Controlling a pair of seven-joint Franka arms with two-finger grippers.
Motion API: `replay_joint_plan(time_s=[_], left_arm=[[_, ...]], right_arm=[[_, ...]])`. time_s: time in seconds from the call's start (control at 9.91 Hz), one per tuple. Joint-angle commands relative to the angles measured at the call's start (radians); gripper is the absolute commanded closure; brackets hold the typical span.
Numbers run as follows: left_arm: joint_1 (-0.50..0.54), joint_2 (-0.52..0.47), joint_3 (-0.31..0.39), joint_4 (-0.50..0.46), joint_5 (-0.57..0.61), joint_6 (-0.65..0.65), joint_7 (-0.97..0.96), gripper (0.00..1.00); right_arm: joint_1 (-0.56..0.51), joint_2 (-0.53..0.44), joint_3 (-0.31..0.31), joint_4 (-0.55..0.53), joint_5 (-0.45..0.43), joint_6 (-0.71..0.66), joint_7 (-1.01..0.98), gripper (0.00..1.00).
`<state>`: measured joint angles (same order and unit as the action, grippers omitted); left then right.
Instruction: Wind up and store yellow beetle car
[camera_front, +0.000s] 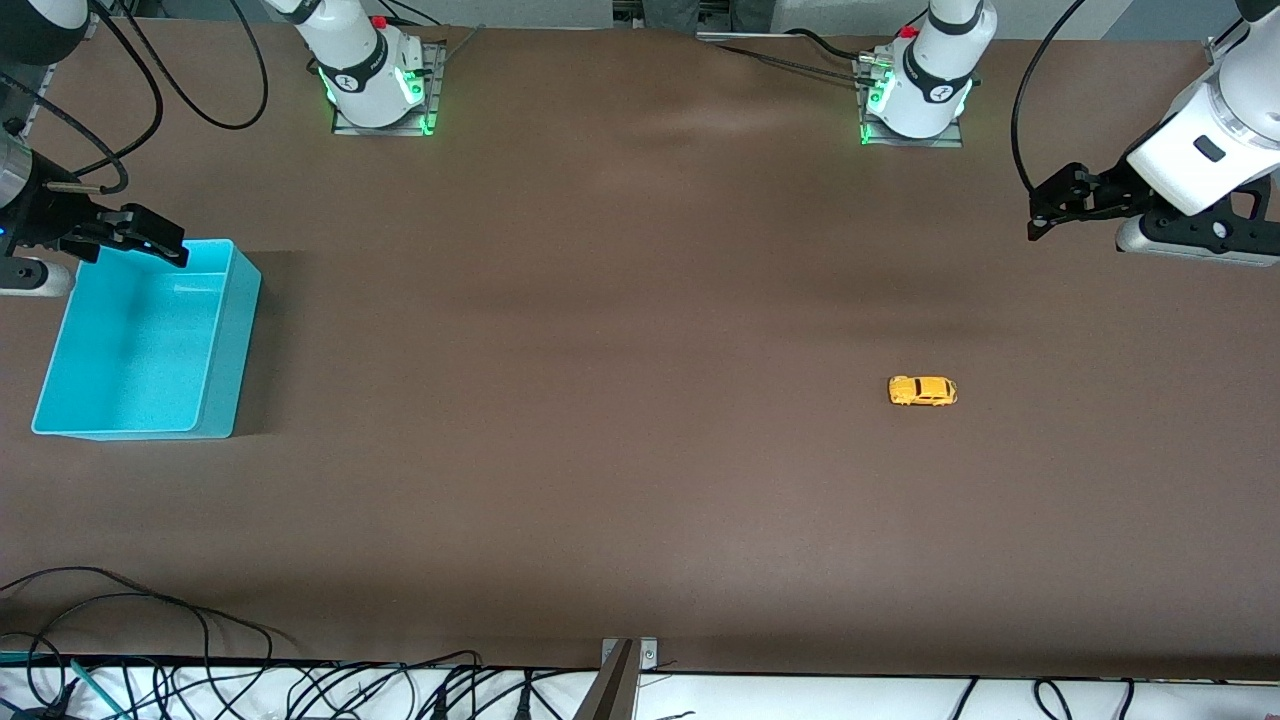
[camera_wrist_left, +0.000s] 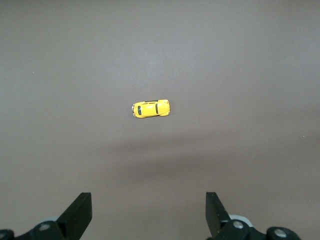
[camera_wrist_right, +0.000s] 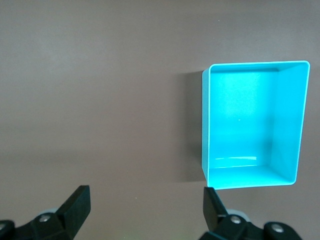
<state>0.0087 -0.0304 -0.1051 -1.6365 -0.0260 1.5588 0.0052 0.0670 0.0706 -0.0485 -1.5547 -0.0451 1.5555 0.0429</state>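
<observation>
The table (camera_front: 640, 480) is a flat, matte brown sheet; the yellow beetle car (camera_front: 922, 391) is a tiny rounded toy of glossy yellow with dark windows and small dark wheels, sitting on its wheels on the bare table toward the left arm's end; the bin (camera_front: 225, 345) is a smooth turquoise plastic box, rectangular with rounded corners and an open top, standing toward the right arm's end.

The left claw (camera_front: 1040, 218) hangs in the air above the table at its own end, its black fingers spread wide and holding nothing; the car lies on the table well apart from it; the right claw (camera_front: 165, 243) hovers over the rim of the bin, spread wide too, gripping nothing.
</observation>
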Motion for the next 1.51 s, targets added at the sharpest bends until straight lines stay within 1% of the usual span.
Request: replay_joint_plan(time_s=[0.0, 1.41], left_arm=[[-0.001, -0.008, 0.002, 0.004, -0.023, -0.017, -0.005, 0.00], [-0.001, -0.006, 0.002, 0.004, -0.025, -0.026, -0.010, 0.00]], right_arm=[[0.004, -0.008, 0.009, 0.005, -0.004, -0.014, 0.038, 0.00], [0.001, 0.005, 0.002, 0.002, -0.015, -0.037, 0.045, 0.00]])
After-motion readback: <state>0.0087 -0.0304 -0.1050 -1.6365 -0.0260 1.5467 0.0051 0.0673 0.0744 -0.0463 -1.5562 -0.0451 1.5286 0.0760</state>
